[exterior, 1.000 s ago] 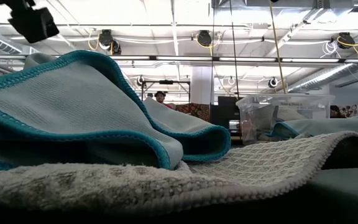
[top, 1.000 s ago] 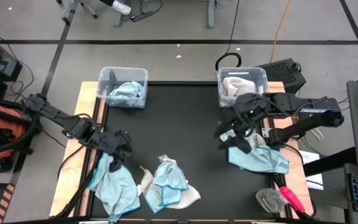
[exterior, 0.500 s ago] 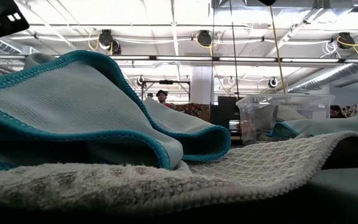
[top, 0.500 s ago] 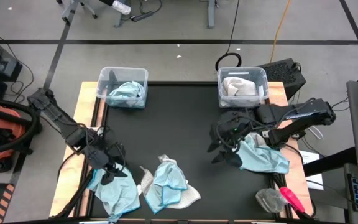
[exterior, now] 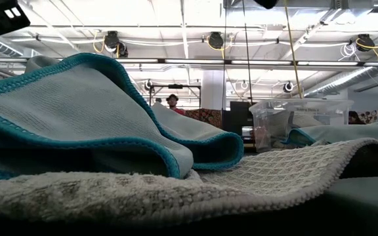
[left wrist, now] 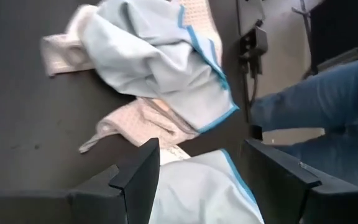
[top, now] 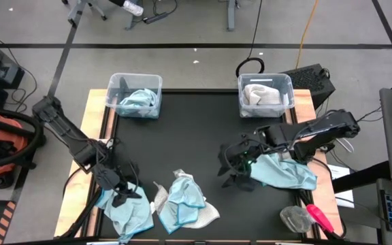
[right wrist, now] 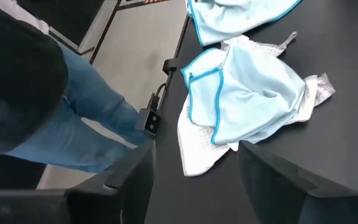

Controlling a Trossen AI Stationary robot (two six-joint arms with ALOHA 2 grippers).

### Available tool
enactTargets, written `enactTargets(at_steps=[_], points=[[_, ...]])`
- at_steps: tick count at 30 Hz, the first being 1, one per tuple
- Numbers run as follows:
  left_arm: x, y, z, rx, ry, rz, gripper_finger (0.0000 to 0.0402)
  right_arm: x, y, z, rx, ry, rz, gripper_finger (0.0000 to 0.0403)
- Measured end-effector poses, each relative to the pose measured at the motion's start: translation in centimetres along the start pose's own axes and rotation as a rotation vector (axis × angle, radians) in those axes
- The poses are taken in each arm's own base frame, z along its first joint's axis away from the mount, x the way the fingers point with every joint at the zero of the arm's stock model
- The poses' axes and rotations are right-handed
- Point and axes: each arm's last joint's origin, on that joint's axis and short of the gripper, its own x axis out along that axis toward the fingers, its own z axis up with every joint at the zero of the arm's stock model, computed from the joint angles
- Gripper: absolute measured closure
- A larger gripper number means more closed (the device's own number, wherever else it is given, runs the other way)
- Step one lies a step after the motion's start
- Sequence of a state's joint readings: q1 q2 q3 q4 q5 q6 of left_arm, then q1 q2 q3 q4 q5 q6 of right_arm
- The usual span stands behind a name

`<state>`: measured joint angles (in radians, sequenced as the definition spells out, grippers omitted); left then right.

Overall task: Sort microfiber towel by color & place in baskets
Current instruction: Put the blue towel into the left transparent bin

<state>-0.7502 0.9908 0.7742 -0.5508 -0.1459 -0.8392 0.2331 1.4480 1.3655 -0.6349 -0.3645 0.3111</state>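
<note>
Two clear baskets stand at the far edge. The left basket (top: pixel 135 95) holds a light blue towel and the right basket (top: pixel 265 95) a white one. My left gripper (top: pixel 121 192) is open, over a blue towel (top: pixel 126 212) at the near left corner; in the left wrist view this towel (left wrist: pixel 197 190) lies between the fingers. My right gripper (top: pixel 233 170) is open above the bare mat, between a blue towel (top: pixel 286 173) on the right and the middle pile. In that pile a blue towel (top: pixel 182 197) lies on white waffle towels (right wrist: pixel 197 149). My left gripper comes from above, slanting toward the near edge, with its open fingers over the blue towel. I cannot tell whether the fingers touch the cloth. The towel lies slack on the table.
A clear bag (top: pixel 292 218) and a red tool (top: pixel 322 219) lie at the near right corner. A person's leg in jeans (right wrist: pixel 73 124) stands just past the near edge. The black mat (top: pixel 196 129) is bare between the baskets and the towels.
My left gripper has moved toward the near edge over the blue towel at the near left corner. My right gripper has moved left and toward the near edge, off the right blue towel and toward the middle pile. The towels lie as before.
</note>
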Motion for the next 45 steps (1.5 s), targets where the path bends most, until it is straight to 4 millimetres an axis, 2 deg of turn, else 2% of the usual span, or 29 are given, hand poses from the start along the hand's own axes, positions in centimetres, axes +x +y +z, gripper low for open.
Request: enactTargets(at_steps=[7,13,20,30,45], points=[[2.5,-1.6,-0.2,0.081,0.043,-0.083,0.0174,1.8,0.1,-0.2,0.013,0.023,-0.021,0.0185],[4.8,-2.4,-0.1,0.049,0.02,-0.108,0.0174,2.4,1.0,-0.6,-0.006,0.044,-0.014,0.0185],[7.2,-3.1,0.4,-0.099,-0.088,-0.097,0.0174,2.3,1.1,-1.2,-0.11,0.099,-0.012,0.0185],[9.8,-3.1,0.9,-0.122,-0.141,-0.103,0.0174,2.3,1.6,-3.1,-0.152,0.271,-0.014,0.0185],[13.5,-5.6,2.4,0.014,-0.14,-0.096,0.0174,2.3,2.3,-4.0,-0.158,0.339,-0.011,0.0185]])
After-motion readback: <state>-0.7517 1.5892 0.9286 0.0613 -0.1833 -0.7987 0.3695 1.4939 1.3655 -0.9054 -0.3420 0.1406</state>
